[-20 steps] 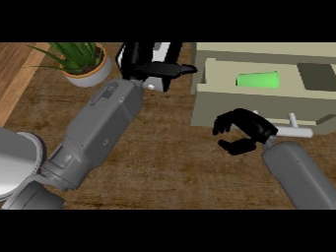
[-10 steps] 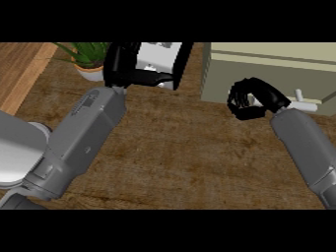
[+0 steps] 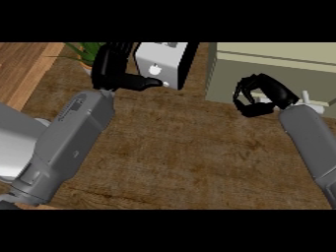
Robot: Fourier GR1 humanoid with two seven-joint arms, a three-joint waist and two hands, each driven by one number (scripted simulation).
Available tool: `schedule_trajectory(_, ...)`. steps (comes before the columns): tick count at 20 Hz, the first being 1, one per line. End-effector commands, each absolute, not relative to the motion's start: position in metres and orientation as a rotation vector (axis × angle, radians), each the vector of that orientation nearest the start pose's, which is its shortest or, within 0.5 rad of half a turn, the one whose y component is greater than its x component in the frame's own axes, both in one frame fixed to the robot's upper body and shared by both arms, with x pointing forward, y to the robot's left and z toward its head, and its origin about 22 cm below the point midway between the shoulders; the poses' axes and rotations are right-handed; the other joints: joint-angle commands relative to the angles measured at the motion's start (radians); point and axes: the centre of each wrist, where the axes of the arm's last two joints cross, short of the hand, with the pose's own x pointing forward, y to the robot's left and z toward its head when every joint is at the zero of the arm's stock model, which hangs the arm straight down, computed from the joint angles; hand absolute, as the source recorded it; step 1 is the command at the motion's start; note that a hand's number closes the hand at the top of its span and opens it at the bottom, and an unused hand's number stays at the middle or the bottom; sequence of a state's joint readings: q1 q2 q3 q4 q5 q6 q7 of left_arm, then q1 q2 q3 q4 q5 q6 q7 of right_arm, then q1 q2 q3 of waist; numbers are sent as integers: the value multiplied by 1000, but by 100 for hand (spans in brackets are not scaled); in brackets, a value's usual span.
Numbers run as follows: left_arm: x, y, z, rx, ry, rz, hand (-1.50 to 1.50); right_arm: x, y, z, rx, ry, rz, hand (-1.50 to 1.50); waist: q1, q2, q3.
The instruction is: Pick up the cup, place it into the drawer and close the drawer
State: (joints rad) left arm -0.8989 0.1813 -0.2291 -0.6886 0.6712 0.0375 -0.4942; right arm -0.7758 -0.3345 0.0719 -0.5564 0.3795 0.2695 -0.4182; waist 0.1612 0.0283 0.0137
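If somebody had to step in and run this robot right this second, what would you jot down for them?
Left hand: raised near the white appliance, fingers relaxed, holding nothing.
Right hand: fingers curled, empty, at the front of the drawer unit.
Cup: not visible; most likely inside the drawer.
Drawer: looks shut, its handle just beside the right forearm.
Left: confirm the drawer is fully closed, then withdraw.

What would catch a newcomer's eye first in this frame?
Probably the two grey forearms rising from the lower edge. The right hand, fingers curled, sits in front of the beige drawer cabinet at upper right, whose drawer looks shut. The left hand is up at top centre beside a white box-like appliance, with green plant leaves behind it.
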Motion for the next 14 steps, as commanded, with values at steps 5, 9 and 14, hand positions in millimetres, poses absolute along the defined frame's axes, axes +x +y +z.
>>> schedule_trajectory(5, 419, 162, 69, -447, -1894, 28, -150, 440, -306, 120, -334, -1631, 821, 150, 44, 20, -10)
schedule_trajectory(9, 415, 168, 61, -450, -1889, 22, -150, 438, -315, 124, -295, -1637, 805, 150, 58, 25, -10)
schedule_trajectory(14, 409, 169, 50, -459, -1874, 26, -150, 432, -328, 124, -278, -1623, 802, 150, 67, 24, -11)
